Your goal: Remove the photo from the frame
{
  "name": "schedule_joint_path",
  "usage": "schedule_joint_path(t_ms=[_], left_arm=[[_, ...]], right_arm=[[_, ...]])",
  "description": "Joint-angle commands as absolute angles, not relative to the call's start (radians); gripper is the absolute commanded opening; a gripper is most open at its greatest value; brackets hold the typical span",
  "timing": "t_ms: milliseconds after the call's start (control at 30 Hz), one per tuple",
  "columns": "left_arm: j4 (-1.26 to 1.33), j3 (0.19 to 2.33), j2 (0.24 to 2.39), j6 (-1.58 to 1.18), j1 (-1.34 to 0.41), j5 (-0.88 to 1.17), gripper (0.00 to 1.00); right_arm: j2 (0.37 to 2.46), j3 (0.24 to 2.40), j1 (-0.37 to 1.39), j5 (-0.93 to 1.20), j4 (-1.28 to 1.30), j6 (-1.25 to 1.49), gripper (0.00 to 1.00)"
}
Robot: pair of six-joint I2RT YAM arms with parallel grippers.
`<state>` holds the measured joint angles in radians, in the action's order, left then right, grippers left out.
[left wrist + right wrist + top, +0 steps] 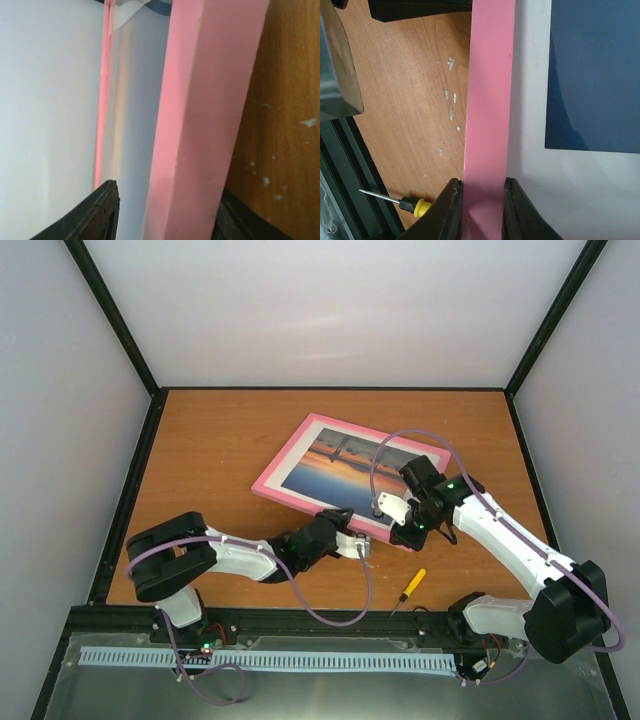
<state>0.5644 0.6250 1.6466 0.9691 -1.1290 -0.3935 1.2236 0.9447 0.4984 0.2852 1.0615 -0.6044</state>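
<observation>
Top view: the photo (340,462) is seen inside the frame (285,452) on the table (220,440), so nothing is extracted yet; left gripper (360,545) & right gripper (383,515) are set at its near rail. Left wrist: rail is straddled, one finger (100,212) apart from it, so grip can't be told. Right wrist: rail is pinched btw both fingers (451,210), photo lying just beyond the mat (530,100)

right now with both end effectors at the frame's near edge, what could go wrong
The right end effector pinches only the thin near rail of the frame. If it lifts from there, the frame could twist and slip out.
One finger of the left end effector sits over the front face and may scuff the photo.
The screwdriver lies close by and could get knocked.
</observation>
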Motion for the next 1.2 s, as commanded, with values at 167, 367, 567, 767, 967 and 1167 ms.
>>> schedule_joint_path(t_ms=[167,367,567,767,967,1167], left_arm=[[0.826,0.635,1.66,1.086,-1.147,-0.505,0.25],[0.653,0.756,1.602,0.993,-1.134,-0.523,0.12],[0.32,1.027,1.54,0.824,-1.075,-0.522,0.05],[0.01,1.347,1.557,0.665,-1.021,-0.534,0.01],[-0.4,1.771,1.677,0.432,-0.994,-0.513,0.01],[-0.499,1.985,1.708,0.233,-0.966,-0.49,0.01]], right_arm=[[1.163,1.025,0.505,0.325,1.097,-0.602,0.03],[1.097,1.219,0.449,0.295,1.154,-0.595,0.67],[1.11,1.462,0.306,0.3,1.167,-0.573,0.74],[1.162,1.628,0.173,0.242,1.138,-0.514,0.8],[1.194,1.689,0.132,0.237,1.163,-0.494,0.8],[1.197,1.676,0.114,0.239,1.166,-0.483,0.8]])
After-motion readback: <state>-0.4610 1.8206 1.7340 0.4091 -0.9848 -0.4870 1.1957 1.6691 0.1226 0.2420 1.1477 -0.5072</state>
